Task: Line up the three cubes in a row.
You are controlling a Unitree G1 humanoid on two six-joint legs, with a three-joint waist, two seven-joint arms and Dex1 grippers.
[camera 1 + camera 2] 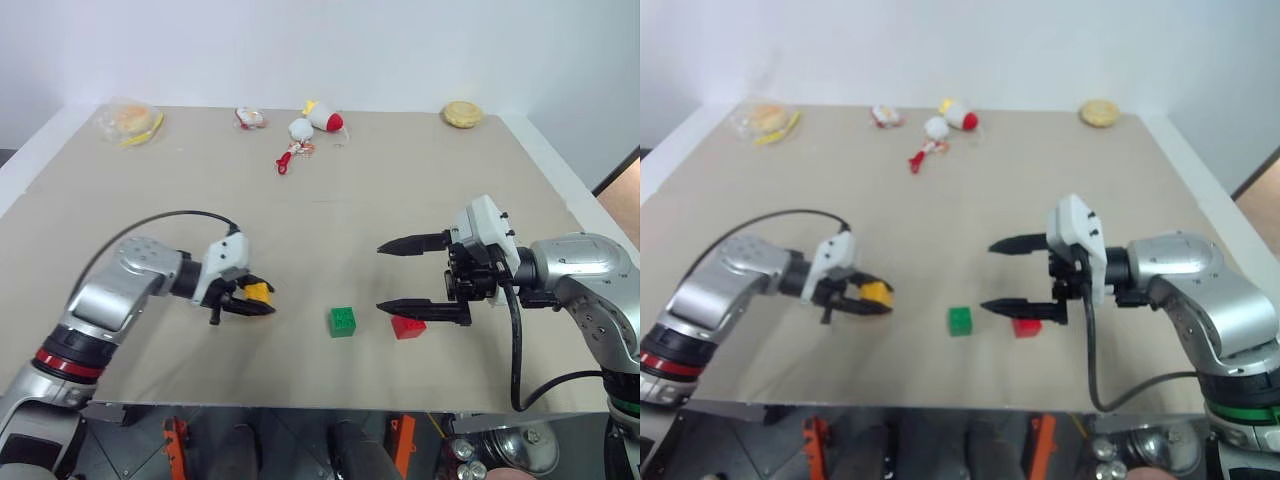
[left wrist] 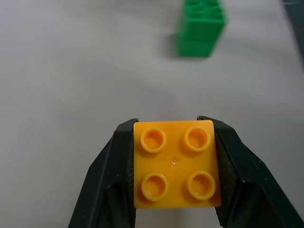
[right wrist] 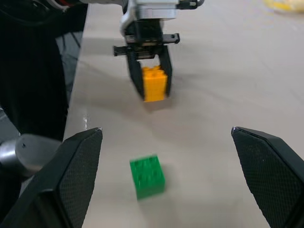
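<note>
The left gripper (image 1: 258,303) is clamped on the flat sides of the orange cube (image 2: 175,163), left of the green cube (image 1: 342,321), with the red cube (image 1: 408,327) to its right under the wide-open, empty right gripper (image 1: 383,277); the cubes look light, rigid and slick.

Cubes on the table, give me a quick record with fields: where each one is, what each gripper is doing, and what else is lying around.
orange-yellow cube: clamped between the fingers of the left gripper, left of the other two
green cube: free on the table, near the front edge
red cube: on the table just right of the green one, apart from it
right gripper: open, empty, above the red cube
row: not yet formed
far edge: white-and-red toys, two tan buns
</note>
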